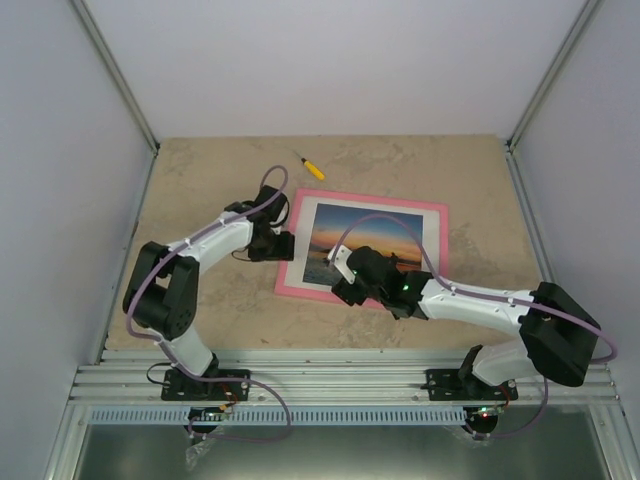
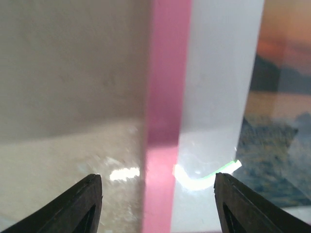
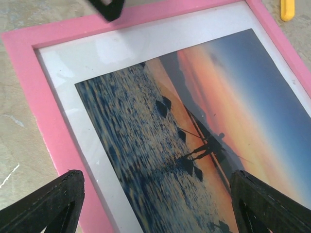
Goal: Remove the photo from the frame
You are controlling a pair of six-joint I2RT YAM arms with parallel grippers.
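Note:
The pink frame (image 1: 437, 222) lies flat and face up on the table, with the sunset photo (image 1: 372, 238) inside it behind a white mat (image 1: 304, 240). My left gripper (image 1: 287, 243) is open at the frame's left side. In the left wrist view its fingertips (image 2: 85, 204) straddle the pink frame rail (image 2: 165, 97), with the mat (image 2: 218, 87) and the photo (image 2: 279, 121) to the right. My right gripper (image 1: 343, 277) hovers open over the frame's near-left corner. The right wrist view has its fingers (image 3: 51, 204) spread wide above the photo (image 3: 194, 121) and the frame (image 3: 29, 97).
A small yellow-handled screwdriver (image 1: 312, 168) lies on the table beyond the frame's far-left corner; its handle (image 3: 287, 9) also shows in the right wrist view. White walls close in the table on three sides. A metal rail runs along the near edge.

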